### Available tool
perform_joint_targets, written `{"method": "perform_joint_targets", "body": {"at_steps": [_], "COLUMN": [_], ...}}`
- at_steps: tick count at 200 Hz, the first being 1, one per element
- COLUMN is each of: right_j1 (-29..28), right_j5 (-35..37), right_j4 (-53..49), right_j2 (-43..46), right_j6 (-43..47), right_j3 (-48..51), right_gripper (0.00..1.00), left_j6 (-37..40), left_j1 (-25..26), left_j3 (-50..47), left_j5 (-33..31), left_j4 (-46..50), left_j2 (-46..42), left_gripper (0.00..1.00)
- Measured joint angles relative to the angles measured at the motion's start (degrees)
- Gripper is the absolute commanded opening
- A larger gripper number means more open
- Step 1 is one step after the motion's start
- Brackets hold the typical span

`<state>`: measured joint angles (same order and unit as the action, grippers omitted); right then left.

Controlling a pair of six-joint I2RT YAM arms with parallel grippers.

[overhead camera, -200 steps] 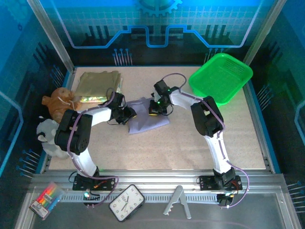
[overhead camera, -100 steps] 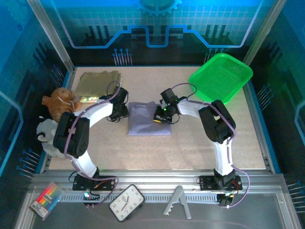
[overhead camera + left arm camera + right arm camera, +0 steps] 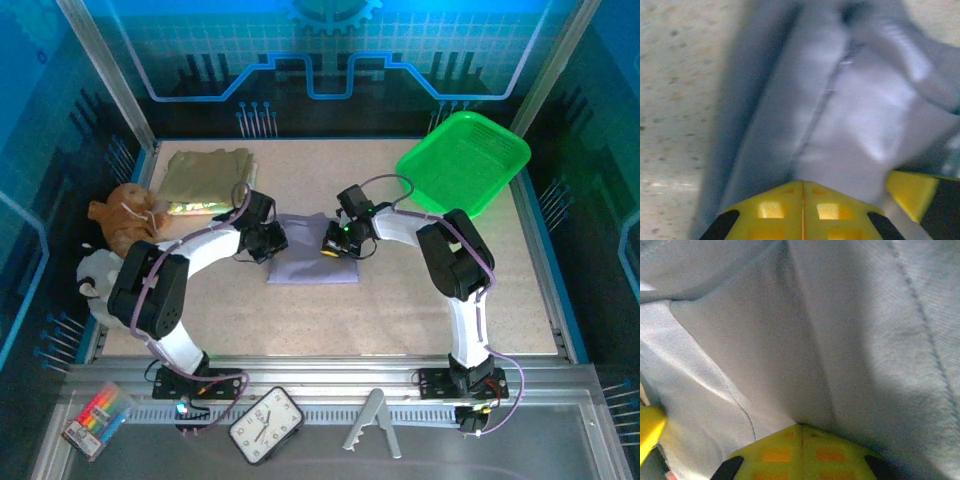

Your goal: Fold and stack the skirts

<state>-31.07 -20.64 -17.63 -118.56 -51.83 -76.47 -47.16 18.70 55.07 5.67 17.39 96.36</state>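
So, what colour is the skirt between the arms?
The skirt is plain lavender-grey, clearest in the top external view.

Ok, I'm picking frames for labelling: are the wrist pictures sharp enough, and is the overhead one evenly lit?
Left wrist: the lavender skirt is soft and blurred, with a dark shadow along its left fold. Right wrist: sharper, stitching readable. Top external: sharp, blue-tinted surround, table evenly lit.

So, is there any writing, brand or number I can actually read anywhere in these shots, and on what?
No text can be quoted; nothing is legible.
Clock: dial markings too small to read.
Marker pack: any print too blurred to read.
Back panel: a gear shape and lines, no words.
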Motion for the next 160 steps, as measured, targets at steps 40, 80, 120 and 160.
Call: {"method": "perform_joint_targets", "body": {"at_steps": [40, 80, 120, 160], "right_j1": [0.00, 0.00, 0.00, 0.00], "right_j5": [-0.04, -0.04, -0.22, -0.31], "right_j4": [0.81, 0.96, 1.14, 1.14], "right_j2": [0.00, 0.00, 0.00, 0.00], "right_j6": [-0.87, -0.94, -1.16, -1.14], "right_j3": [0.42, 0.42, 0.52, 0.52], "right_gripper": [0.06, 0.06, 0.06, 0.06], "left_j6": [-0.83, 2.82, 10.71, 15.19], "left_j1": [-0.04, -1.81, -6.71, -8.48], "left_j3": [-2.29, -1.90, -1.16, -0.57], "left_j5": [-1.68, 0.63, 1.44, 6.23], "left_j4": [-1.05, -1.11, 0.44, -1.18], "left_j2": [1.97, -0.15, -3.08, 0.37], "left_gripper": [0.19, 0.54, 0.51, 0.52]}}
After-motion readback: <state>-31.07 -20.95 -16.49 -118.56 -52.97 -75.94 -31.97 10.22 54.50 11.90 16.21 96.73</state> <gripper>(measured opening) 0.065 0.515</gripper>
